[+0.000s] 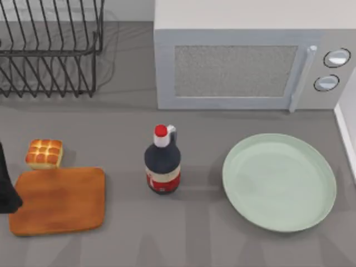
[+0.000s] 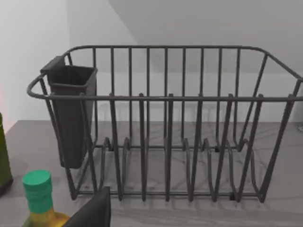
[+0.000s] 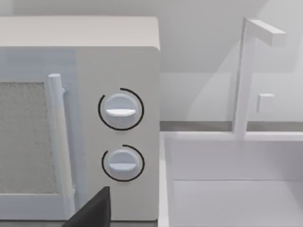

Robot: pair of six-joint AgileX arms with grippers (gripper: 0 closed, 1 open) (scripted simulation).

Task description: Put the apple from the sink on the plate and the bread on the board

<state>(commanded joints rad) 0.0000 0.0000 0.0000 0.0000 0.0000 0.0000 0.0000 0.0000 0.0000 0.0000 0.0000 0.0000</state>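
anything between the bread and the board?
Nothing visible. In the top view the bread sits on the counter just beyond the board's far left corner, right at its edge, with no object between them. The dark bottle stands well off to the right of the board, out of that path.

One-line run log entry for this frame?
bread: on table, beside board | plate: empty | left arm: top view's left edge by board | soy bottle: upright, centre
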